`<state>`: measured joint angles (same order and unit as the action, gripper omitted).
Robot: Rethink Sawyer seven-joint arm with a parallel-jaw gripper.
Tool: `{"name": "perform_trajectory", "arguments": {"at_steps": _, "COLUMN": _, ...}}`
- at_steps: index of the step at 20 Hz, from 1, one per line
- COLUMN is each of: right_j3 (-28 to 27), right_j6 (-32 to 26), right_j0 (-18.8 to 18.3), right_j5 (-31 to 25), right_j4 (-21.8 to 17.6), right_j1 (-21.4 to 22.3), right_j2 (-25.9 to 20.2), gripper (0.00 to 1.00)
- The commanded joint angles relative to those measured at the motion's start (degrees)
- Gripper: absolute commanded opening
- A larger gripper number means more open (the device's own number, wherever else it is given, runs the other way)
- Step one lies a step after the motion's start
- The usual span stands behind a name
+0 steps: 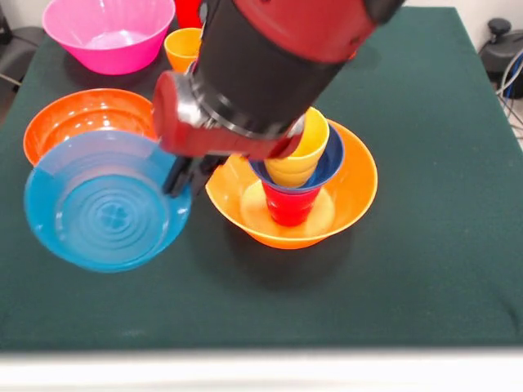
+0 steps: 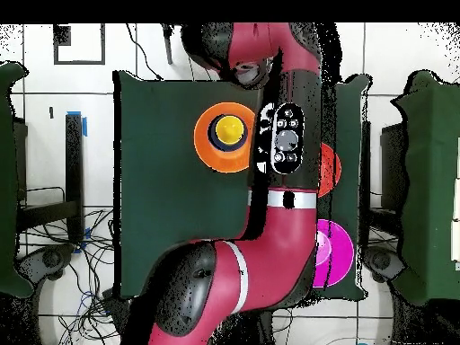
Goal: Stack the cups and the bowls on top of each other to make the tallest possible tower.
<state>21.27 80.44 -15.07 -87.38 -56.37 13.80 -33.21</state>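
The fingers (image 1: pixel 181 175) clamp the light blue bowl (image 1: pixel 105 200) by its rim (tilted, held above the counter (image 1: pixel 425 245)). Right of it stands the tower (image 1: pixel 296 175); a skewed placement could topple its yellow cup (image 1: pixel 301 151).

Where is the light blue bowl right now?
In the front view, the light blue bowl hangs at the left, held by the gripper, overlapping the orange-red bowl.

The tower (image 1: pixel 296 181) has a wide yellow-orange bowl (image 1: pixel 353 192) as base, with an upright red cup (image 1: pixel 289 204), a small dark blue bowl (image 1: pixel 328 164) and a yellow cup (image 1: pixel 304 151) stacked in it. The light blue bowl (image 1: pixel 102 204) hangs tilted over the orange-red bowl (image 1: pixel 82 114). A pink bowl (image 1: pixel 108 33) and an orange cup (image 1: pixel 181 47) stand farther back
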Motion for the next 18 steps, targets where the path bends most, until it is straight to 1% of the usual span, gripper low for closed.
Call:
{"name": "perform_trajectory", "arguments": {"at_steps": 1, "right_j3": 21.71, "right_j6": 4.97, "right_j0": -1.89, "right_j5": -4.72, "right_j4": 12.02, "right_j1": 10.21, "right_j2": 5.3, "gripper": 0.0}}
{"name": "perform_trajectory", "arguments": {"at_steps": 2, "right_j3": 24.65, "right_j6": 6.64, "right_j0": -2.34, "right_j5": -5.16, "right_j4": 15.04, "right_j1": 11.46, "right_j2": 5.42, "gripper": 0.0}}
{"name": "perform_trajectory", "arguments": {"at_steps": 3, "right_j3": 27.19, "right_j6": 7.49, "right_j0": -2.59, "right_j5": -4.41, "right_j4": 17.19, "right_j1": 12.45, "right_j2": 5.6, "gripper": 0.0}}
{"name": "perform_trajectory", "arguments": {"at_steps": 5, "right_j3": 30.79, "right_j6": 9.47, "right_j0": -2.65, "right_j5": -3.56, "right_j4": 20.57, "right_j1": 13.93, "right_j2": 6.44, "gripper": 0.0}}
{"name": "perform_trajectory", "arguments": {"at_steps": 10, "right_j3": 34.32, "right_j6": 10.45, "right_j0": -1.19, "right_j5": -2.48, "right_j4": 23.71, "right_j1": 16.35, "right_j2": 9.54, "gripper": 0.0}}
{"name": "perform_trajectory", "arguments": {"at_steps": 12, "right_j3": 35.72, "right_j6": 9.43, "right_j0": -0.82, "right_j5": -1.63, "right_j4": 23.94, "right_j1": 17.35, "right_j2": 10.76, "gripper": 0.0}}
{"name": "perform_trajectory", "arguments": {"at_steps": 16, "right_j3": 35.3, "right_j6": 7.92, "right_j0": 0.02, "right_j5": -0.53, "right_j4": 23.7, "right_j1": 16.81, "right_j2": 11.92, "gripper": 0.0}}
{"name": "perform_trajectory", "arguments": {"at_steps": 18, "right_j3": 37.26, "right_j6": 8.18, "right_j0": -0.1, "right_j5": 1.36, "right_j4": 24.79, "right_j1": 17.18, "right_j2": 12.09, "gripper": 0.0}}
